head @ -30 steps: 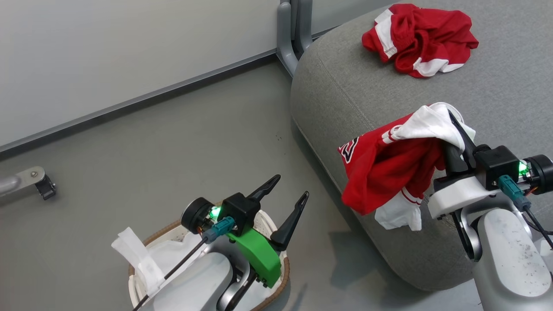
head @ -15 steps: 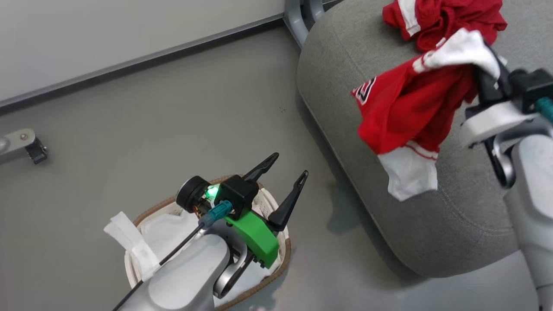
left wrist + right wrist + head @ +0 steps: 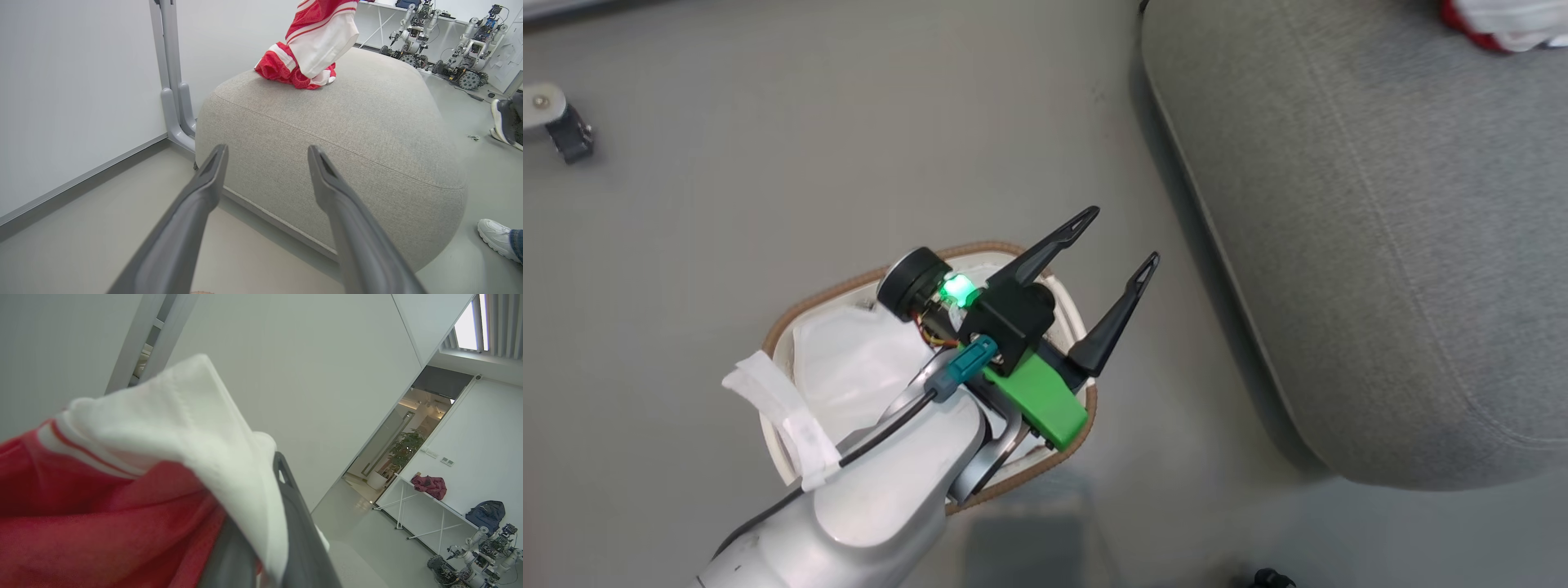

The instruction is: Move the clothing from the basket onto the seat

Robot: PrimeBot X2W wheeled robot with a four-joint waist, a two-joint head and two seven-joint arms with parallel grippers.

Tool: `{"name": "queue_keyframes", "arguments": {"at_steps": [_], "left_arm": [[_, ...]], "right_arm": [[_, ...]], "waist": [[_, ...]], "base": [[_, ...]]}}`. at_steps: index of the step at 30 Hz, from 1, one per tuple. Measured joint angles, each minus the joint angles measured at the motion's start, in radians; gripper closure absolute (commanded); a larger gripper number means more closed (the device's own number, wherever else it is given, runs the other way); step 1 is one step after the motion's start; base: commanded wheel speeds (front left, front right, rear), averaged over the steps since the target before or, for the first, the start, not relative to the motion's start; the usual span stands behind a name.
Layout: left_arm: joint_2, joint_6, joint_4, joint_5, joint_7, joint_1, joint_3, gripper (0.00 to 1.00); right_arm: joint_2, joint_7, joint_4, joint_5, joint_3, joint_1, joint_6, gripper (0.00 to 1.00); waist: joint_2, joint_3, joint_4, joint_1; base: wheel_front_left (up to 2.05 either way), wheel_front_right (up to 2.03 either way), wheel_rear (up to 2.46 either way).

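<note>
The left gripper (image 3: 1119,239) hung with its two dark fingers spread wide and holding nothing, over the right end of the oval white plastic basket with a brown woven rim (image 3: 968,246), at lower centre of the head view. The right gripper (image 3: 274,473) was clamped on a red jersey with white trim (image 3: 102,522), draped over its fingers at the lower left of the right wrist view. The large grey fabric seat (image 3: 1339,245) took up the right of the head view, apart from the basket on the grey floor (image 3: 727,188). A smooth white liner sheet (image 3: 849,367) lay inside the basket. At upper centre of the left wrist view, a crumpled red-and-white garment (image 3: 286,71) lay on the seat's top, with a hanging red-and-white cloth (image 3: 322,36) just above it.
</note>
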Motion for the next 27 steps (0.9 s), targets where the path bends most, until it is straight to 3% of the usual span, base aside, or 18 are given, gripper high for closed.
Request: {"name": "queue_keyframes", "arguments": {"at_steps": [4,8,13,20,22,23,24,27], "left_arm": [[0.000,0.004,-0.043,0.013,0.010,-0.019,-0.011,0.00],[0.006,0.013,-0.081,0.028,0.022,-0.044,-0.012,0.00],[0.014,0.021,-0.103,0.035,0.026,-0.049,-0.016,0.00],[0.039,0.030,-0.120,0.036,0.037,-0.048,-0.019,0.00],[0.045,0.035,-0.123,0.036,0.044,-0.048,-0.018,0.00],[0.050,0.035,-0.124,0.036,0.044,-0.048,-0.017,0.00],[0.053,0.036,-0.124,0.036,0.044,-0.048,-0.016,0.00],[0.056,0.043,-0.127,0.036,0.045,-0.048,-0.015,0.00]], "right_arm": [[-0.052,0.031,0.051,-0.040,-0.075,-0.024,0.000,1.00],[-0.057,0.039,0.135,-0.085,-0.162,-0.013,0.000,1.00],[-0.006,-0.015,0.246,-0.133,-0.279,0.065,0.000,1.00],[0.073,-0.071,0.349,-0.203,-0.349,0.107,0.000,1.00],[0.091,-0.087,0.356,-0.223,-0.356,0.107,0.000,0.69],[0.100,-0.097,0.357,-0.234,-0.359,0.108,0.000,0.42],[0.111,-0.106,0.357,-0.240,-0.364,0.108,0.000,0.03],[0.136,-0.120,0.358,-0.251,-0.372,0.115,0.000,0.00]], "waist": [[0.0000,0.058,0.037,0.0000],[0.0000,0.117,0.074,0.0000],[0.0000,0.178,0.119,0.0000],[0.0000,0.230,0.156,0.0000],[0.0000,0.237,0.155,0.0000],[0.0000,0.238,0.152,-0.0001],[0.0000,0.239,0.147,0.0000],[0.0000,0.233,0.134,-0.0001]], "base": [[0.00,0.00,0.00],[0.00,0.00,0.00],[0.00,0.00,0.00],[0.00,0.00,0.00],[0.00,0.00,0.00],[0.00,0.00,0.00],[0.00,0.00,0.00],[0.00,0.00,0.00]]}}
